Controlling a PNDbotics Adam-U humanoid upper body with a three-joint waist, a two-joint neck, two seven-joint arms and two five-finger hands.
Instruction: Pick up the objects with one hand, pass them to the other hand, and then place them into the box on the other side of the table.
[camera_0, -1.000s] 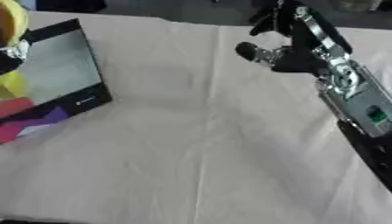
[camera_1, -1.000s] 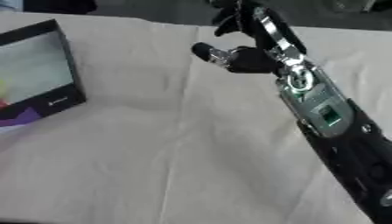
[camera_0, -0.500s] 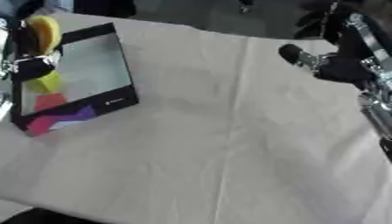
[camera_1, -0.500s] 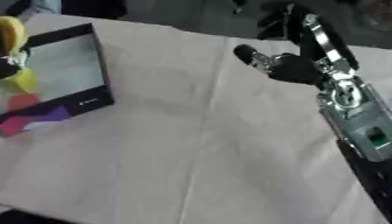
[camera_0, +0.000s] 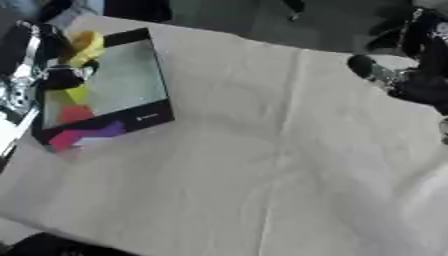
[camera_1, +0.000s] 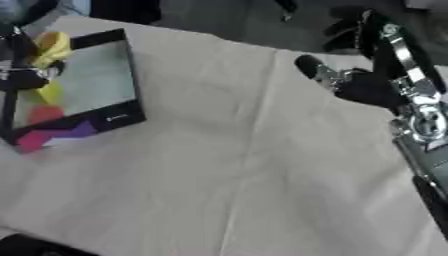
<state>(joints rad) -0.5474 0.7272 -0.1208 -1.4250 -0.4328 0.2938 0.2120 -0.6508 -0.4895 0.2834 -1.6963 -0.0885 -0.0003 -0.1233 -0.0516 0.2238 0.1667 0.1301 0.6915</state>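
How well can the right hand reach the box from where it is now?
Probably not well. The right hand is at the table's far right, and the box lies at the far left, with a wide stretch of bare cloth between. Nothing blocks the path; only the distance does. The left hand is already at the box.

My right hand is black, with dark rounded fingers and a thumb tipped in black; silver metal shows at the base of one finger. My right forearm carries a silver linkage with round, ring-shaped joints along a black casing, and a bright strip runs up the back of the hand towards the fingers. My left hand is likewise black, blurred in both views. My left forearm shows silver-grey metal parts against black housing, with a pale strip along its length.
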